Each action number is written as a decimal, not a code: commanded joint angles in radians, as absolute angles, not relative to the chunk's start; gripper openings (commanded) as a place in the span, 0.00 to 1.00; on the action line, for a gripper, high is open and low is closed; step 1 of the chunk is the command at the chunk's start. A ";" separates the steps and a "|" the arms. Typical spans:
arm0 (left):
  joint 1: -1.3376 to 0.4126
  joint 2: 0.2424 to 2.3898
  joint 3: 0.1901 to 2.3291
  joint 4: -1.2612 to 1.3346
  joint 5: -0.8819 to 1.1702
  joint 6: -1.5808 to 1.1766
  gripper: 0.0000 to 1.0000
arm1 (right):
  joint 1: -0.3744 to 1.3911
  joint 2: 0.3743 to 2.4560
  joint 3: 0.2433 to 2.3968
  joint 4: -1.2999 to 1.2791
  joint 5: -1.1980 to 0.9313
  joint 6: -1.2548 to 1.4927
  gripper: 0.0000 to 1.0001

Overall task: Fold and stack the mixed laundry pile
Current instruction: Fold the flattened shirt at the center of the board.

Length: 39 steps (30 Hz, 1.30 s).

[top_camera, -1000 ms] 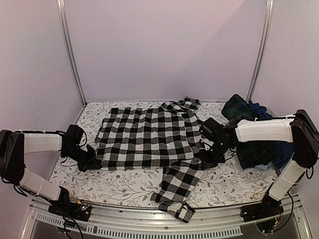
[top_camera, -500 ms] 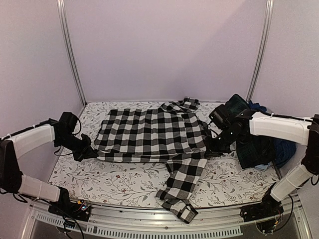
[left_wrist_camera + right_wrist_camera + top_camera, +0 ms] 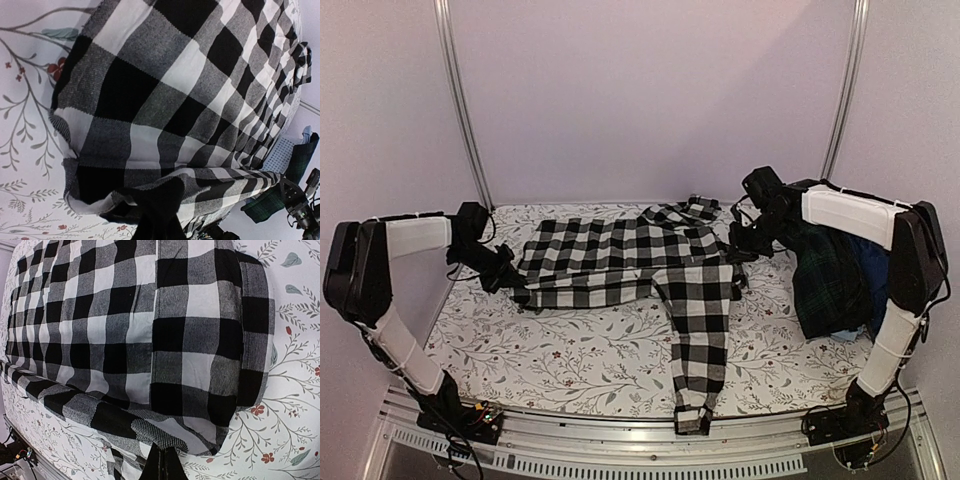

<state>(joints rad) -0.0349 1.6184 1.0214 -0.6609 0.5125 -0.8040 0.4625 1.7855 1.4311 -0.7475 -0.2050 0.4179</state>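
Both the left gripper (image 3: 503,275) and right gripper (image 3: 738,243) clamp the checked shirt (image 3: 620,262), apparently mid-fold; next, lay its edge flat and release.

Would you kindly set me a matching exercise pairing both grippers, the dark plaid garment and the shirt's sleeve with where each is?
1. left gripper
2. right gripper
3. dark plaid garment
4. sleeve

A. heaped at the table's right side
B. shut on the checked shirt's left edge
C. stretched to the table's near edge
D. shut on the checked shirt's right edge

Pairs: 1-B, 2-D, 3-A, 4-C.
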 commanded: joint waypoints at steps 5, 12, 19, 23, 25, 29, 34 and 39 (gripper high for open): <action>-0.019 1.784 1.152 -0.616 0.502 -0.759 0.00 | 0.438 1.947 1.566 -0.776 -0.221 0.352 0.00; -0.018 1.887 1.213 -0.613 0.499 -0.723 0.00 | 0.425 2.026 1.601 -0.769 -0.227 0.341 0.00; -0.011 1.871 1.242 -0.598 0.473 -0.644 0.39 | 0.405 2.081 1.644 -0.766 -0.257 0.353 0.19; 0.029 1.725 1.132 -0.597 0.451 -0.605 0.58 | 0.367 2.014 1.605 -0.765 -0.289 0.370 0.46; 0.047 1.647 1.057 -0.589 0.461 -0.597 0.62 | 0.355 1.963 1.574 -0.762 -0.308 0.363 0.54; 0.057 1.513 0.938 -0.572 0.460 -0.569 0.63 | 0.351 1.883 1.488 -0.754 -0.385 0.331 0.56; 0.058 1.486 0.837 -0.510 0.486 -0.573 0.58 | 0.351 1.851 1.355 -0.725 -0.425 0.309 0.57; 0.063 1.549 0.796 -0.460 0.498 -0.671 0.45 | 0.352 1.887 1.329 -0.706 -0.397 0.297 0.56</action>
